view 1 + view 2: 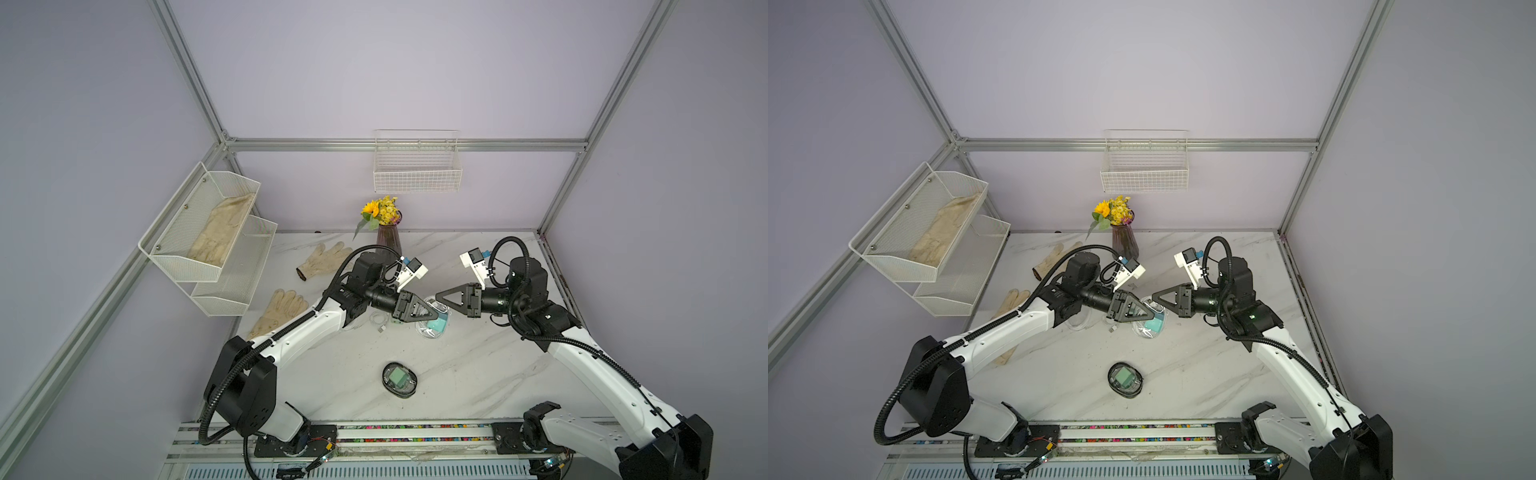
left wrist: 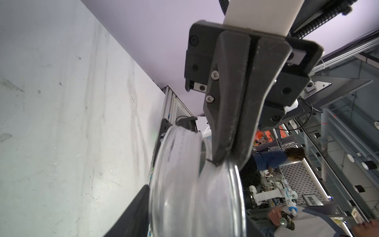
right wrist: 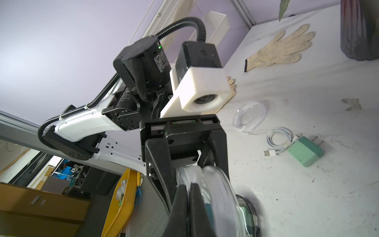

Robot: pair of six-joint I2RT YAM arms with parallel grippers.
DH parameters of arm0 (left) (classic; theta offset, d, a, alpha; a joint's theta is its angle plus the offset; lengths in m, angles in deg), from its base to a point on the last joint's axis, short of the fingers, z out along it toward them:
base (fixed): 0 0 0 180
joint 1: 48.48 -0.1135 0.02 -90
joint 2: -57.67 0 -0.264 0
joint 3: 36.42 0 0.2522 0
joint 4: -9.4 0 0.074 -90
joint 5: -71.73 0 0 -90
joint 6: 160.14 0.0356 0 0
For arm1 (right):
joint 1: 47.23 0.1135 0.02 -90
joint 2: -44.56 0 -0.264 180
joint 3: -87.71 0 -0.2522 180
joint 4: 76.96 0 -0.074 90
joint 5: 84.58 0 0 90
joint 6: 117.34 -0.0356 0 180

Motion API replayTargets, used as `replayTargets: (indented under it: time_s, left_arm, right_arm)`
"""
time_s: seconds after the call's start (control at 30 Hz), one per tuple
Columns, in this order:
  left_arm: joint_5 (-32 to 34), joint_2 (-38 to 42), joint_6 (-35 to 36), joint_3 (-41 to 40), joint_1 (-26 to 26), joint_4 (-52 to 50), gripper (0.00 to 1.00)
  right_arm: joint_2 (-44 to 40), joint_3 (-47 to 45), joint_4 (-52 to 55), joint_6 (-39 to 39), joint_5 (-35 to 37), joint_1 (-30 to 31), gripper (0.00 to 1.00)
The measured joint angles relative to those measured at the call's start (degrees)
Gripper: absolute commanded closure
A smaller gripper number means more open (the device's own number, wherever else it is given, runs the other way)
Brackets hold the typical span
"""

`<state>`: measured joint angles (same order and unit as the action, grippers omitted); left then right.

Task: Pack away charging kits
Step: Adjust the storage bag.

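Note:
A clear oval case (image 1: 432,331) with a teal adapter (image 1: 438,325) inside hangs well above mid-table. My left gripper (image 1: 434,312) is open, its fingers either side of the case (image 2: 184,195). Facing it, my right gripper (image 1: 437,300) is shut on the case's rim (image 3: 221,195). In the right wrist view a mint-green adapter (image 3: 306,151), a coiled white cable (image 3: 280,139) and an empty clear case (image 3: 249,116) lie on the table behind. Nearer the front, a black-rimmed case (image 1: 400,379) holds a green adapter.
Cream gloves lie at the back left (image 1: 324,259) and beside the left arm (image 1: 278,311); another sits in the white mesh wall shelf (image 1: 208,249). A vase of yellow flowers (image 1: 388,241) stands behind the grippers. A wire basket (image 1: 417,166) hangs on the back wall.

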<state>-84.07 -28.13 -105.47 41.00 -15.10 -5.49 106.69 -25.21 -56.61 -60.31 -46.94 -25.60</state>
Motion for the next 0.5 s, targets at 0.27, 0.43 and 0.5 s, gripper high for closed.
replayTargets:
  time_s: [0.27, 0.43, 0.5]
  left_arm:
    - [7.0, 0.7, -15.0, -5.9, -0.1, 21.2, 0.26]
    - [16.3, 5.8, -19.3, -13.4, -0.1, 28.7, 0.18]
    - [20.0, 8.1, -21.2, -16.5, -0.1, 32.3, 0.17]
  right_arm:
    - [0.5, 0.0, -5.8, -5.7, 3.1, 0.0, 1.00]
    - [-0.1, -1.1, -9.7, -9.9, 5.3, -0.1, 1.00]
    - [-0.6, -1.8, -11.5, -11.9, 6.5, -0.1, 1.00]
